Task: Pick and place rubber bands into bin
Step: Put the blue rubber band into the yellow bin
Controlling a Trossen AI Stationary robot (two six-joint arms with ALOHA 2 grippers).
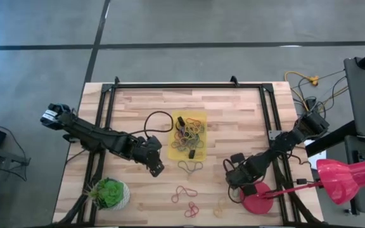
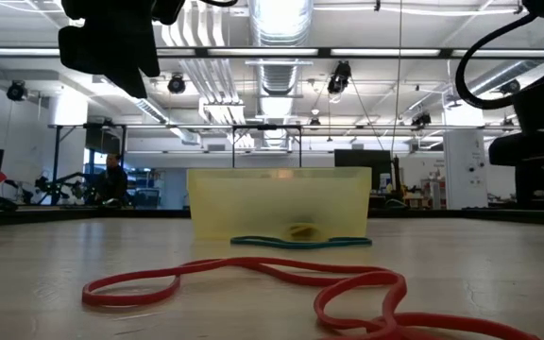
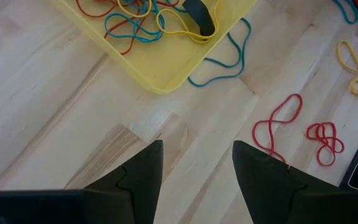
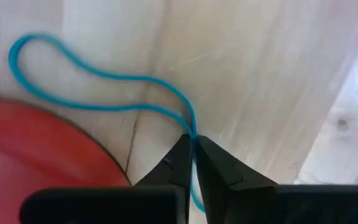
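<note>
The bin (image 1: 198, 117) is a shallow yellow tray at mid-table, holding several rubber bands (image 1: 189, 134) and small dark blocks. Loose bands lie on the wood nearer the front: a teal one (image 1: 191, 166) against the bin's near edge, two red ones (image 1: 184, 192) (image 1: 192, 209) and a yellow one (image 1: 220, 208). My right gripper (image 4: 193, 144) stands beside the red disc (image 4: 36, 162), shut on a blue rubber band (image 4: 104, 78). My left gripper (image 3: 197, 165) hovers open above bare wood near the bin's front left corner (image 3: 160, 84). My right gripper pinches the blue rubber band at one end of its loop (image 4: 193, 132) between its two fingertips. The fingers come from above, pointing down. The rest of the loop lies slack on the table, curving away beside the red disc.
A green plant ball (image 1: 109, 193) sits at the front left. The red disc (image 1: 256, 201) lies at the front right under a pink lamp (image 1: 347, 177). A black cable loop (image 1: 158, 120) lies left of the bin. A black frame (image 1: 189, 85) borders the tabletop.
</note>
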